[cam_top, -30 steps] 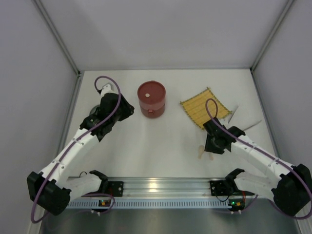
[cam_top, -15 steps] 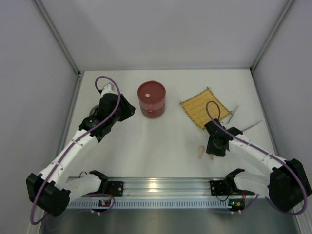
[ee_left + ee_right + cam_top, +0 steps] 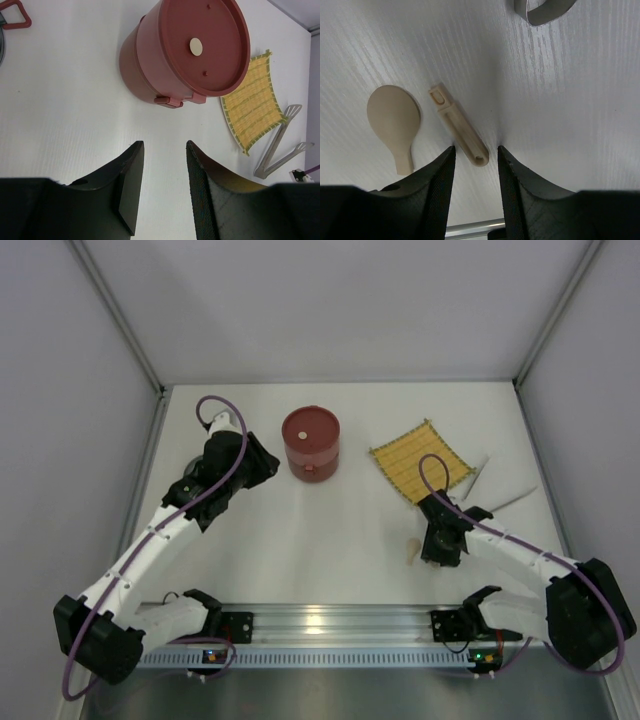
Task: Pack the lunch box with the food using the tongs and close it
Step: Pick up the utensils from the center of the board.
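the lunch box (image 3: 311, 443) stands shut on the white table (image 3: 330, 540), left of centre and close beside the left gripper. its lid hides the inside from you. from above you count one yellow mat (image 3: 421, 460), one pair of tongs (image 3: 515, 500) just right of it, thin and hard to trace, and one beige spoon (image 3: 411, 552) beside the right wrist. each wrist covers its own jaws here. pale walls close three sides, and a metal rail (image 3: 330, 620) runs along the near edge.

in the left wrist view the left gripper (image 3: 162, 185) is released, with nothing between its jaws. it faces the lunch box, with mat and tongs beyond. a dark-red handle (image 3: 24, 10) is cut off at the top left corner.

in the right wrist view the right gripper (image 3: 475, 170) is spread, straddling the near end of a beige stick (image 3: 459, 131) without pinching it. the spoon lies just left, making two beige pieces. a grey metal loop (image 3: 538, 21) is cut off at the top edge.
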